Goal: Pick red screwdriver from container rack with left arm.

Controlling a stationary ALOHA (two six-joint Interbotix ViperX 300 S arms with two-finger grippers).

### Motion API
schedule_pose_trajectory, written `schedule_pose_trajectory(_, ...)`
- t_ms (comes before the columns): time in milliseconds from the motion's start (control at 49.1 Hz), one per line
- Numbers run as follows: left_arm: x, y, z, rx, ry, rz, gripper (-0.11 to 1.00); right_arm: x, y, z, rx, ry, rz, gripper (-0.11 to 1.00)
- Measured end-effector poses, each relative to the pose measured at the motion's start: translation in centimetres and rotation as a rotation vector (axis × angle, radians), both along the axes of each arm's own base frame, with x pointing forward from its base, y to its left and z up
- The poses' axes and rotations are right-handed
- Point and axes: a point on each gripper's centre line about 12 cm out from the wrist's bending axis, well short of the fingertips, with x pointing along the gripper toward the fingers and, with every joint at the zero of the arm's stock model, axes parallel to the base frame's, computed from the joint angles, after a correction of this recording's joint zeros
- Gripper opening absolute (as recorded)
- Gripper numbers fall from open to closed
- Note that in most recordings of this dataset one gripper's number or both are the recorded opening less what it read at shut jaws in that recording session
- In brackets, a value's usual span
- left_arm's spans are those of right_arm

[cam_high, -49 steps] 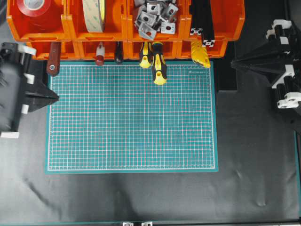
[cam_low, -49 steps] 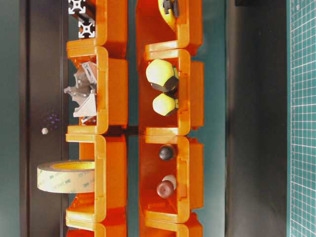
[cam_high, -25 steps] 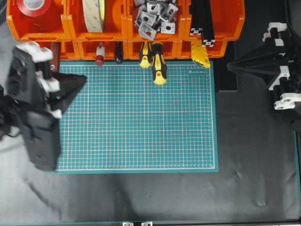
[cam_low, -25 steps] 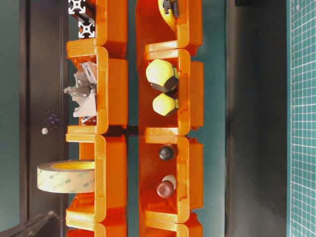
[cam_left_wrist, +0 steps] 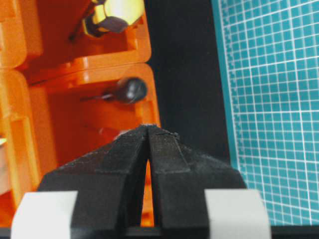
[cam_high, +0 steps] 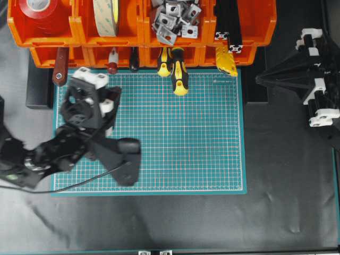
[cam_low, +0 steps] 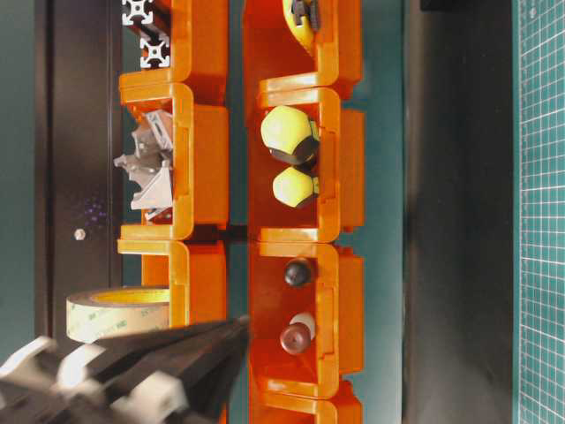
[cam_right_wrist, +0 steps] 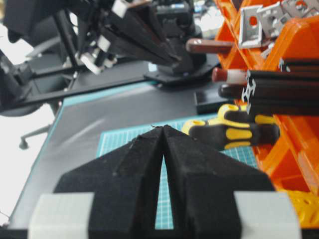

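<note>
A black sheet covers the counter [cam_high: 212, 223], creased in soft folds toward the near edge and near-right corner. A green cutting mat [cam_high: 175, 143] with a pale grid lies on it, slightly left of centre, its far edge close to the back of the counter. Teal trim shows along the near and right edges. Beyond the counter, in the right wrist view, stands the wheeled base of an office chair [cam_right_wrist: 30, 137] against bright, washed-out light.

My overhead looks straight down, rack [cam_high: 143, 32] at 12 o'clock; my table-level view closely faces those same bins [cam_low: 300, 230].
</note>
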Motion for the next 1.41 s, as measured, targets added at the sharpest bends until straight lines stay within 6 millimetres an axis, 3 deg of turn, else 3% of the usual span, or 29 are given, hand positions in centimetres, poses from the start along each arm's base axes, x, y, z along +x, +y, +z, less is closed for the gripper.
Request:
schedule_pose_trajectory(224,0.6,0.8,0.0,-0.026,-0.026,-0.008,0.01,-0.2,0.1,-0.7,-0.014,0.064,0.007,0.00)
schedule_pose_trajectory(570,-1.9,2.0,0.0,-0.051,-0.051,0.021,0.01,-0.4,0.2,-0.8,-0.025,0.082,0.014,0.00)
schedule_pose_trajectory(835,-2.1,1.8,-0.5,-0.066,-0.059,0.038,0.03,-0.5,0.2,-0.7,-0.031,0.074,0.016,0.00)
schedule_pose_trajectory(937,-2.2,1.9,-0.7,-0.067,-0.054,0.040,0.20,-0.6,0.2,-0.6,-0.030,0.073,0.016,0.00)
schedule_pose_trajectory(1100,-2.4,2.0,-1.2,-0.063,-0.042,0.038,0.67,-0.6,0.2,-0.6,-0.030,0.071,0.016,0.00)
schedule_pose_trajectory(1181,-2.3,2.1,-1.5,-0.076,-0.047,0.029,0.86,-0.6,0.2,-0.6,-0.030,0.073,0.016,0.00)
schedule_pose_trajectory(1242,-2.2,2.3,-1.6,-0.085,-0.056,0.032,0.91,-0.6,0.2,-0.7,-0.028,0.078,0.016,0.00)
schedule_pose_trajectory(1405,-2.0,2.8,-1.9,-0.097,-0.058,0.022,0.89,-0.7,0.2,-0.9,-0.021,0.096,0.017,0.00)
